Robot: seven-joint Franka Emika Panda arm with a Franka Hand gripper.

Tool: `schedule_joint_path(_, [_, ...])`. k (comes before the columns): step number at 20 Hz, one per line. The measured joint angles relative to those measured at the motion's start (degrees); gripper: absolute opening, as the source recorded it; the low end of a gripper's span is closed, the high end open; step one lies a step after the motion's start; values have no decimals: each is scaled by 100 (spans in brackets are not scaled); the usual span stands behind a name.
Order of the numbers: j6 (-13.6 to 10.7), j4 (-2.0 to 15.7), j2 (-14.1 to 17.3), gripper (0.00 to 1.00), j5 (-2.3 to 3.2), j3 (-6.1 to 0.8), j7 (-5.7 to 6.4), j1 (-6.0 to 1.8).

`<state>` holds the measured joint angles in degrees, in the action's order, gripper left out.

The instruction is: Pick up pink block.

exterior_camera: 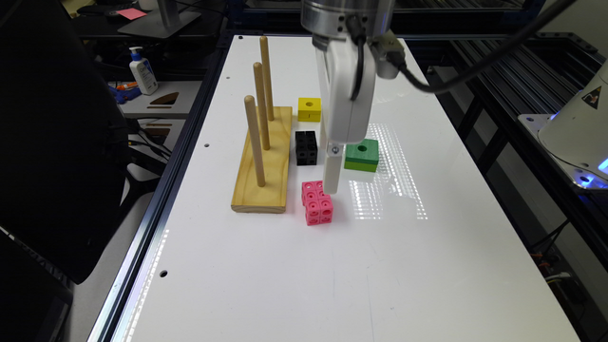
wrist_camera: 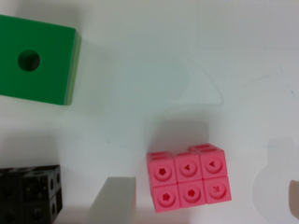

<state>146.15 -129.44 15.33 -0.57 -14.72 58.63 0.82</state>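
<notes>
The pink block [exterior_camera: 317, 203] lies on the white table [exterior_camera: 294, 275], made of small snap-together cubes with round holes. In the wrist view the pink block [wrist_camera: 189, 182] sits between my two blurred fingertips [wrist_camera: 114, 200], one on each side with a narrow gap on the left and a wide one on the right. My gripper [wrist_camera: 203, 205] is open and holds nothing. In the exterior view the gripper [exterior_camera: 328, 171] hangs well above the block, its white finger still several cm over the block's top.
A black cube-cluster block [exterior_camera: 306, 147] and a green block with a hole [exterior_camera: 362, 155] sit just beyond the pink block. A yellow block [exterior_camera: 309, 109] lies farther back. A wooden base with three upright pegs [exterior_camera: 262, 156] stands at the exterior view's left.
</notes>
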Motion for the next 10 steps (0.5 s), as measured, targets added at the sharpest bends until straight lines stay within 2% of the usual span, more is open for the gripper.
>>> schedule_joint_path(4, [295,26,300,100,44,16,0,0])
schedule_joint_path(10, [306,97,360,100,55,20,0,0])
